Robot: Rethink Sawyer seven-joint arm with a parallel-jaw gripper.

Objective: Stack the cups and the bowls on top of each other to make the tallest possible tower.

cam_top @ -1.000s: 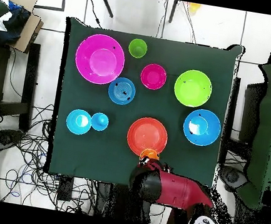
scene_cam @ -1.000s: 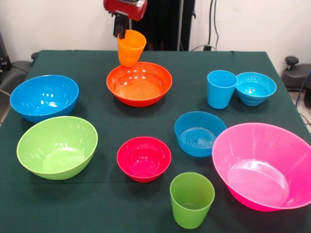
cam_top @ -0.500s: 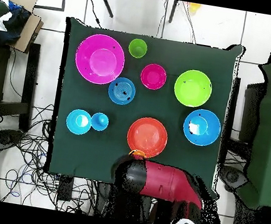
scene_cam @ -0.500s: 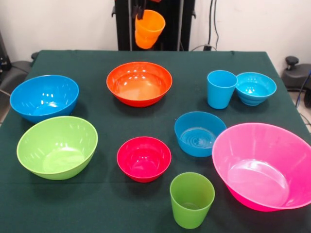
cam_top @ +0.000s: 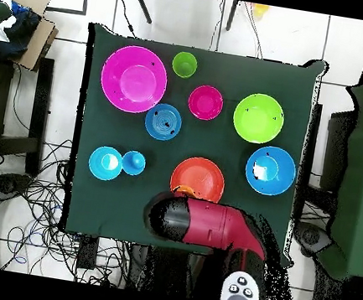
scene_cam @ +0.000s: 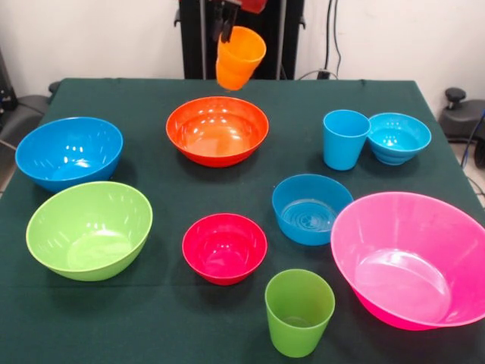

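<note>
Cups and bowls are the pieces here, and one of them, the orange cup (scene_cam: pixel 239 58), hangs in the air at the table's far edge, clamped by the gripper (scene_cam: pixel 226 29), which bites the rim on one side. Held by that single wall, the cup tips, its mouth turned partly toward the front camera; this grip leaves the base free to be set down on or into something. In the overhead view the red arm (cam_top: pixel 207 225) covers the cup almost wholly, so only an orange sliver shows at its tip.

Directly below and a little nearer the front camera stands the wide orange bowl (scene_cam: pixel 217 130), mouth up, the closest candidate to receive the cup. Off to one side the light blue cup (scene_cam: pixel 345 139) stands just beside the small turquoise bowl (scene_cam: pixel 398 137), touching or nearly so. Nearer the middle of the green tablecloth (scene_cam: pixel 167 193) sit the medium blue bowl (scene_cam: pixel 311 208) and the small red bowl (scene_cam: pixel 224 247). The large blue bowl (scene_cam: pixel 69 151) and the lime green bowl (scene_cam: pixel 89 229) lie along one side, the big pink bowl (scene_cam: pixel 410 258) on the other, and the green cup (scene_cam: pixel 298 311) stands at the near edge.

Everything on the cloth rests singly and upright, so the tower looks barely begun. A wide bowl would probably make the steadiest footing.
</note>
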